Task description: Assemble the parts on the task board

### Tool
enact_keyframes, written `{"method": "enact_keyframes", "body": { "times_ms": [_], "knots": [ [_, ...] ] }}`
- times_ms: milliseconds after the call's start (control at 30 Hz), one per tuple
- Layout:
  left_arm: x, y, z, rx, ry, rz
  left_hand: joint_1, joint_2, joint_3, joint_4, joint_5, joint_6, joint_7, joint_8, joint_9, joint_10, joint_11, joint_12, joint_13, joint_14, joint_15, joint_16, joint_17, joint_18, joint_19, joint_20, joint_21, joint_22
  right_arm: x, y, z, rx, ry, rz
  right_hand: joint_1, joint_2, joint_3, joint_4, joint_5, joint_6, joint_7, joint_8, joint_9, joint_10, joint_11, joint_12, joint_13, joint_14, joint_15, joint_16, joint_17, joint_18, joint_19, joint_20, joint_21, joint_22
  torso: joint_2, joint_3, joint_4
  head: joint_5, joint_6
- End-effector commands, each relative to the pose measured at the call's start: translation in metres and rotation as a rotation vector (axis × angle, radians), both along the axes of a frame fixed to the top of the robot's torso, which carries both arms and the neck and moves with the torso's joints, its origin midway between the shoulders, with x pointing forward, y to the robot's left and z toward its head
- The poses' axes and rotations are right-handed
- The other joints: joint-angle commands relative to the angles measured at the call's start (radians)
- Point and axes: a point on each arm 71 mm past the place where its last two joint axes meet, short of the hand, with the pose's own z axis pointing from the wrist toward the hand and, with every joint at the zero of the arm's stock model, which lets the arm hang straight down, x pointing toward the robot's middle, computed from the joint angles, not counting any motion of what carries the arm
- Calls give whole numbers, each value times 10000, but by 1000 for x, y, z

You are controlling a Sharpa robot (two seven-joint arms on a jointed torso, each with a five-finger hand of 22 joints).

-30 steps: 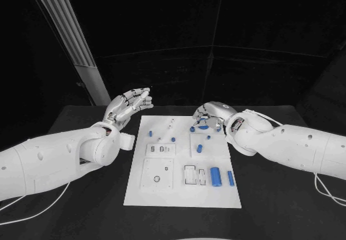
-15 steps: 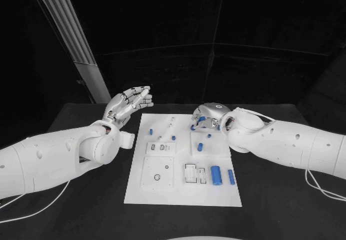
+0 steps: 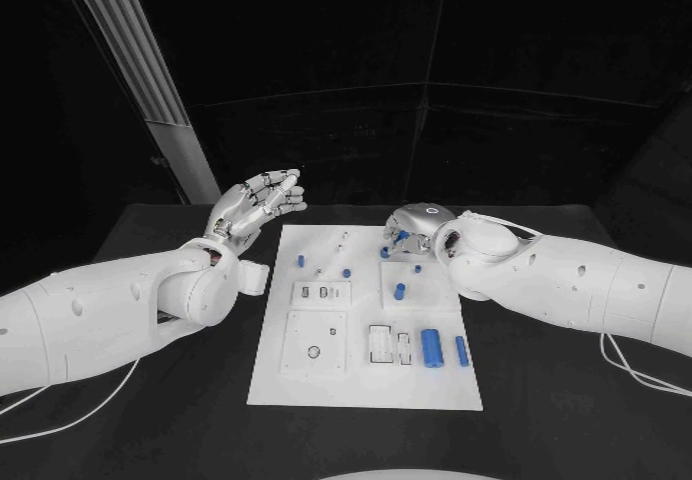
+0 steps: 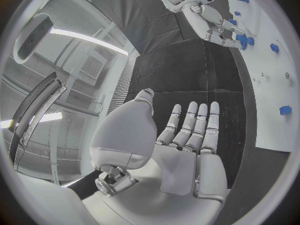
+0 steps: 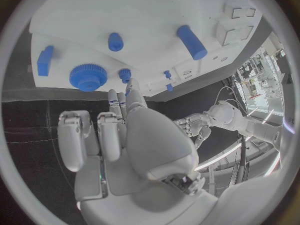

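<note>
Black table [image 3: 173, 235] under me — left robot hand [image 3: 260, 203] raised, fingers spread, empty; right robot hand [image 3: 415, 232] curled over the task board [image 3: 361, 390] — grasp I can't tell.

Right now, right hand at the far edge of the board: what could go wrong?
1. The right hand reaches among close-set parts; its fingers are near a small blue peg and the blue toothed wheel, so it may knock a neighbour.
2. In the head view the hand hides its own fingertips, so contact is hard to check.
3. The left hand is raised, open, off the task board; nothing steadies it.
</note>
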Motion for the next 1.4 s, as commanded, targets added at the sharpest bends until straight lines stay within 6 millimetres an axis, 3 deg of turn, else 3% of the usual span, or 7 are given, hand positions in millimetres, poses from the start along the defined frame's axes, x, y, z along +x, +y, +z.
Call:
{"method": "enact_keyframes", "body": {
  "times_ms": [33, 533, 833, 933, 1400],
  "knots": [
    [-5, 1, 18, -853, -2356, -101, -3, 96, -41, -6, 29, -77, 1460, 34, 8, -60, 9, -37, -15, -69, 19, -45, -14, 156, -8, -5, 38, -9, 1, 0, -1, -355, 67, -73, 91, 25, 47, 20, -24, 29, -48, -71, 16, 14, -61, -41, 17, 787, -85, 36, 1087, -73, 1044, -64, 32, 2633, 3, -5, 8, 2, -12],
    [-5, 1, 18, -828, -2321, -89, 6, 112, -38, -8, 31, -107, 1461, 23, 2, -72, 12, -39, -14, -88, 22, -51, -14, 151, -18, -4, 35, -11, 5, 5, -4, -566, 263, -95, 170, 52, 57, 42, -23, 77, -91, -155, 17, 138, -107, -89, 15, 791, -127, 35, 1102, -73, 1044, -100, 32, 2633, 12, -16, 27, -22, -40],
    [-5, 0, 18, -831, -2315, -100, 6, 112, -38, -8, 31, -107, 1461, 23, 2, -72, 12, -39, -14, -88, 22, -51, -14, 151, -18, -4, 35, -11, 8, 11, -6, -730, 449, -50, 331, 143, 113, 43, -24, 116, -148, -257, 17, 311, -167, -152, 15, 800, -175, 36, 1136, -73, 1044, -144, 32, 2633, 21, -24, -5, -28, -43],
    [-4, 0, 18, -837, -2316, -116, 11, 119, -37, -8, 33, -123, 1462, 21, 0, -78, 13, -40, -14, -99, 24, -55, -13, 148, -25, -4, 33, -13, 8, 12, -7, -776, 490, -56, 366, 172, 122, 58, -23, 158, -160, -275, 22, 379, -185, -176, 12, 801, -193, 36, 1140, -73, 1044, -161, 32, 2633, 20, -32, 15, -54, -46],
    [-4, 0, 18, -835, -2307, -119, 11, 119, -37, -8, 33, -123, 1462, 21, 0, -78, 13, -40, -14, -99, 24, -55, -13, 148, -25, -4, 33, -13, 10, 15, -11, -1087, 849, -69, 408, 203, 62, 197, -24, 367, -186, -351, 39, 771, -226, -279, 10, 798, -233, 27, 1107, -73, 1044, -212, 32, 2633, 24, -29, 12, -59, -81]
  ]
}}
